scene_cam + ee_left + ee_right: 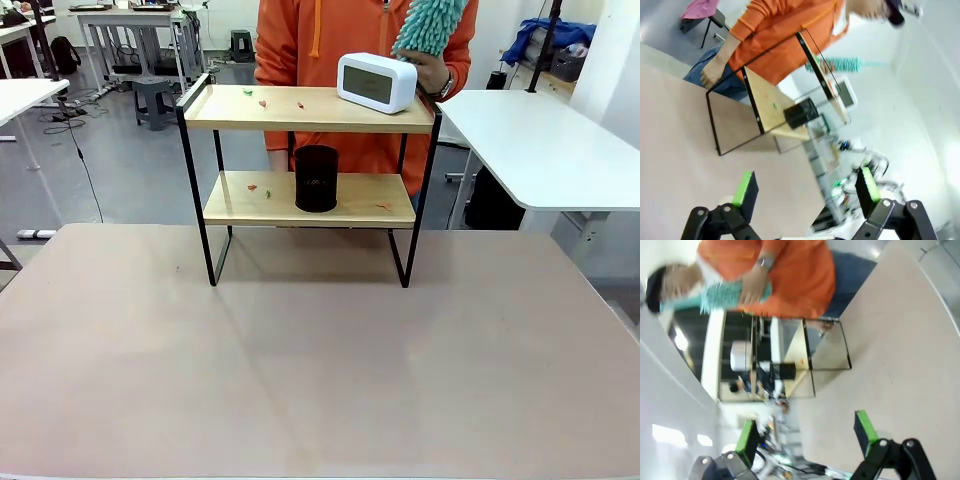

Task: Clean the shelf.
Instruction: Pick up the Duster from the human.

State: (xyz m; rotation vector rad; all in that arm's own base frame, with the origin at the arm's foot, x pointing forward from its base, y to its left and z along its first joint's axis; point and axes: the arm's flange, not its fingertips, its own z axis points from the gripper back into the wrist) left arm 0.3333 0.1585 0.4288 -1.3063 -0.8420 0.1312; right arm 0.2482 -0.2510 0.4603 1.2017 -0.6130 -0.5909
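The shelf [225, 108], a small two-tier rack of light wooden boards on a thin black frame, stands at twelve o'clock on the beige table [320, 380]. A white rectangular clock [376, 82] sits toward three o'clock on top and a black cylindrical cup [316, 178] sits below. Coloured scraps [262, 102] are likely the mess to clear. A person's hand [432, 72] raises a teal fluffy duster [430, 25], seemingly ready to sweep. The left gripper [806, 184] and right gripper [806, 432] hang spread wide and empty.

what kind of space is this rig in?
Likely a lab or workshop, not a home: white worktables, a cable trailing over the grey floor, a stool beside metal-framed benches at the back.
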